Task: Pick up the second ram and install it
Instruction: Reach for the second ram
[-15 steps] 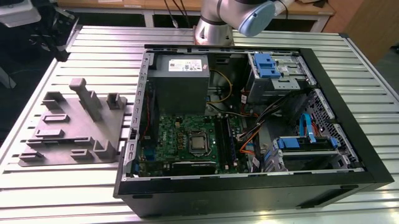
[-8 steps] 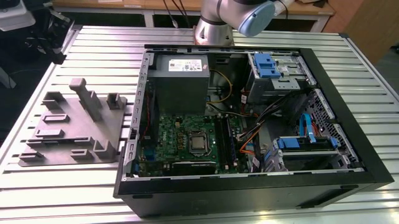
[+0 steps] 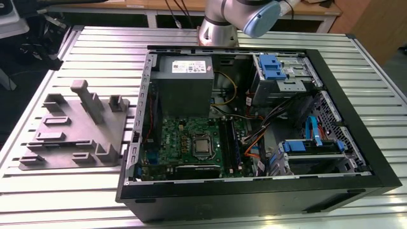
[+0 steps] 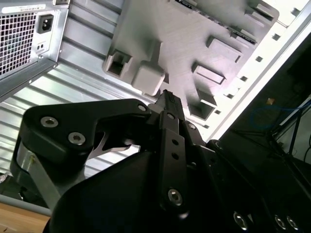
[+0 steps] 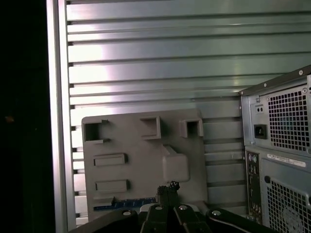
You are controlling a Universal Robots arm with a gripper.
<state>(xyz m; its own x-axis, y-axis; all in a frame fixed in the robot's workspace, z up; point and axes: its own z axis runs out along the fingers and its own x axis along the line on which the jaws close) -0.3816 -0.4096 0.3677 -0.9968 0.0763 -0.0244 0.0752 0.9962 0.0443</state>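
The slatted table (image 3: pixel 76 191) carries the open computer case (image 3: pixel 254 193) and, beside it, the grey fixture plate (image 5: pixel 141 160). The gripper (image 5: pixel 168 187) hovers over the plate, jaws closed and empty. The second ram (image 5: pixel 127 204) lies near the plate's edge, ungrasped. Judged step: approach. A grasp requires opened jaws straddling the stick.

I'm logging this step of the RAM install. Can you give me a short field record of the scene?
end effector: shut, nothing seen between its tips, over the grey fixture
second ram: lying in the fixture, not grasped
computer case: open, on the slotted table
fixture position: beside the case, on the exterior view's left
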